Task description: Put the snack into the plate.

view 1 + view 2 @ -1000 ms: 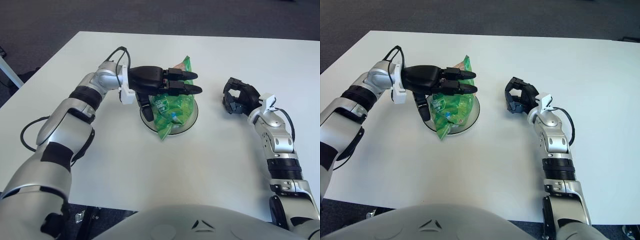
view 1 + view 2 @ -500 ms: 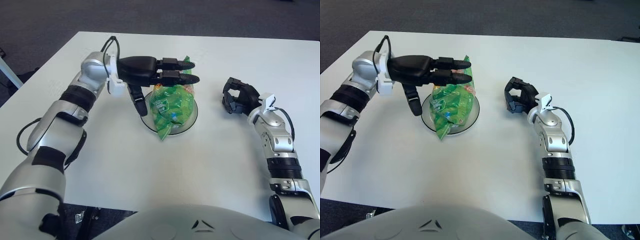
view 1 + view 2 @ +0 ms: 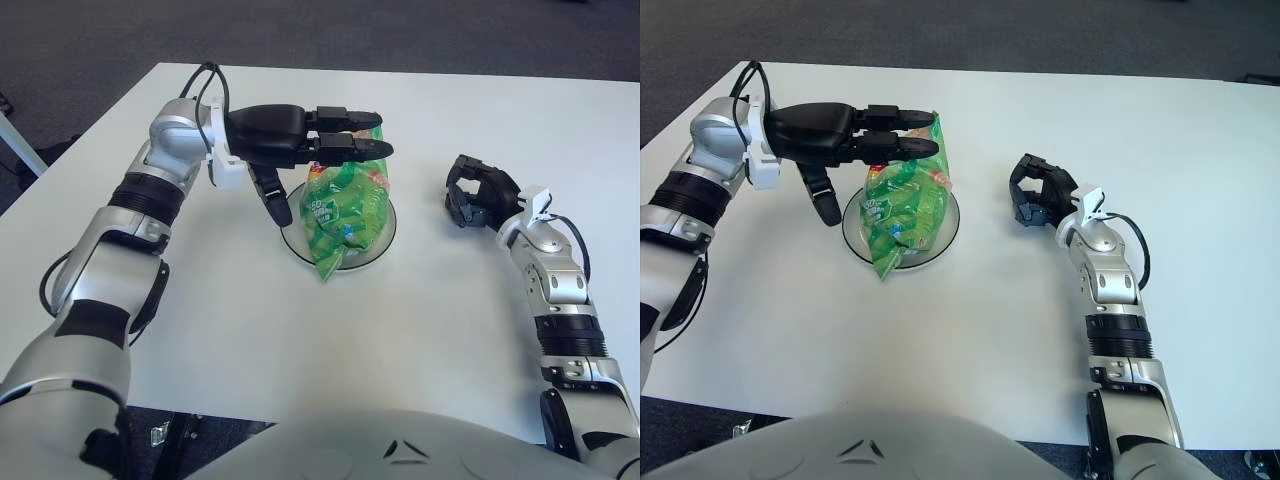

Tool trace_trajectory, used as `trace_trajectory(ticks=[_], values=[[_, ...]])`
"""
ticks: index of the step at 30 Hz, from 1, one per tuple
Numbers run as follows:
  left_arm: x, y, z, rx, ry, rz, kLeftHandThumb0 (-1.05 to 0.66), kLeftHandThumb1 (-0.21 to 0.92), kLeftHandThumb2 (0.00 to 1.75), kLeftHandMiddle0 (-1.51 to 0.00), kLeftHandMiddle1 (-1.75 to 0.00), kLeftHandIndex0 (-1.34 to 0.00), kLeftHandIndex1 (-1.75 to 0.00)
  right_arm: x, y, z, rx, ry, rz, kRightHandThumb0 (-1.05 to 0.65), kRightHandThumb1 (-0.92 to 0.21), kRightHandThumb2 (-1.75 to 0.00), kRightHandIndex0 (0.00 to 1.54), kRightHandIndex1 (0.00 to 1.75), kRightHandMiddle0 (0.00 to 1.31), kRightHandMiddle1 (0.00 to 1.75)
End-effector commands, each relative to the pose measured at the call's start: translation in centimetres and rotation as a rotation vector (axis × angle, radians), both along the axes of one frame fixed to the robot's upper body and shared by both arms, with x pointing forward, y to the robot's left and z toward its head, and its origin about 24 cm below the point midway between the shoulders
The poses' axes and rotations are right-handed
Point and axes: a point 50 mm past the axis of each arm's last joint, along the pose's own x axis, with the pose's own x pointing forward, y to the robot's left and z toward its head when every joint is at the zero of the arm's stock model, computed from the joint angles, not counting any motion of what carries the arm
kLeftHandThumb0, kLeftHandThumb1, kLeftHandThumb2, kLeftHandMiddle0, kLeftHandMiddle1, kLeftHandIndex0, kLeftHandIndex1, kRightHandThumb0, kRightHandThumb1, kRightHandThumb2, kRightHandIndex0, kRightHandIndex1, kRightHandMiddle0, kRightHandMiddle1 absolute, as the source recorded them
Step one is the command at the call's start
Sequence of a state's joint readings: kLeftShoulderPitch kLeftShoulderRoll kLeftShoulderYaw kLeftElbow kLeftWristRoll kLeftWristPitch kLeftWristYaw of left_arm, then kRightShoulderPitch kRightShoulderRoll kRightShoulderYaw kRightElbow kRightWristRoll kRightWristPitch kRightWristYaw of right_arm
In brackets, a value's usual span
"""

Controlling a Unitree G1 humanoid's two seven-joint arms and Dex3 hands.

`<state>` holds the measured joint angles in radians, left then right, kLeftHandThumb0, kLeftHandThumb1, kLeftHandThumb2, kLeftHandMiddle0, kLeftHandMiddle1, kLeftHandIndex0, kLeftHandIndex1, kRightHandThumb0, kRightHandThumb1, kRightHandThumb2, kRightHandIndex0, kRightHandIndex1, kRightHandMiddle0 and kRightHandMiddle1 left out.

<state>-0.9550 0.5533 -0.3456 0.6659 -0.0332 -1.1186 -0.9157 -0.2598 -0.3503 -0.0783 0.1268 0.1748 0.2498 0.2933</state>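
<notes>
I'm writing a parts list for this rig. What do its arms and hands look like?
Both arms are silver-grey shells with black joint bands. Each black three-finger robot hand, left and right, joins a white wrist bracket. Thin black cables loop at both wrists.

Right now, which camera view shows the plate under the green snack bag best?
The right eye view: the plate shows a long bare rim arc on its left, beside the snack bag. In the left eye view the open left hand shows against that left rim, so mostly the right and near rim is visible.
</notes>
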Motion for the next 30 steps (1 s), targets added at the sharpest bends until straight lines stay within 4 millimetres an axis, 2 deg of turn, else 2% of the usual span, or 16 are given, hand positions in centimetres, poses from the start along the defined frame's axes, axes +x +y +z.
trace_trajectory(ticks=[1, 13, 19, 22, 25, 27, 30], values=[[0.1, 0.6, 0.2, -0.001, -0.014, 0.034, -1.05, 0.92, 0.31, 0.0, 0.0, 0.0, 0.0, -1.5, -0.5, -4.1, -0.04, 0.199, -0.022, -0.44, -0.44, -1.17, 1.13, 1.75, 0.52, 1.75], [0.6, 1.6, -0.1, -0.045, 0.01, 0.106, -1.05, 0.92, 0.33, 0.0, 0.0, 0.0, 0.0, -1.4, -0.6, -4.2, -0.03, 0.203, -0.029, -0.44, -0.43, -1.17, 1.13, 1.75, 0.52, 1.75], [0.8, 2.7, -0.7, -0.148, 0.098, 0.168, -1.05, 0.92, 0.27, 0.0, 0.0, -0.01, -0.01, -1.2, -0.6, -4.4, -0.039, 0.204, -0.028, -0.45, -0.43, -1.17, 1.13, 1.75, 0.52, 1.75], [0.9, 4.9, -3.0, -0.265, 0.19, 0.275, -1.04, 0.9, 0.25, 0.0, 0.0, -0.01, -0.01, -1.1, -0.7, -4.5, -0.048, 0.204, -0.019, -0.45, -0.43, -1.18, 1.13, 1.75, 0.53, 1.75], [0.9, 5.3, -4.0, -0.375, 0.256, 0.32, -1.01, 0.88, 0.23, 0.0, 0.0, 0.0, -0.01, -1.0, -0.8, -4.6, -0.048, 0.209, -0.017, -0.45, -0.43, -1.18, 1.13, 1.75, 0.53, 1.75], [1.6, 6.1, -7.0, -0.48, 0.359, 0.441, -1.02, 0.88, 0.23, 0.0, 0.0, 0.0, -0.01, -0.9, -0.9, -4.7, -0.043, 0.218, -0.02, -0.44, -0.43, -1.17, 1.13, 1.75, 0.52, 1.75], [2.1, 6.5, -9.5, -0.568, 0.446, 0.554, -1.04, 0.9, 0.23, 0.0, 0.0, 0.0, 0.0, -0.8, -1.0, -4.9, -0.037, 0.226, -0.025, -0.44, -0.43, -1.17, 1.11, 1.75, 0.52, 1.75]])
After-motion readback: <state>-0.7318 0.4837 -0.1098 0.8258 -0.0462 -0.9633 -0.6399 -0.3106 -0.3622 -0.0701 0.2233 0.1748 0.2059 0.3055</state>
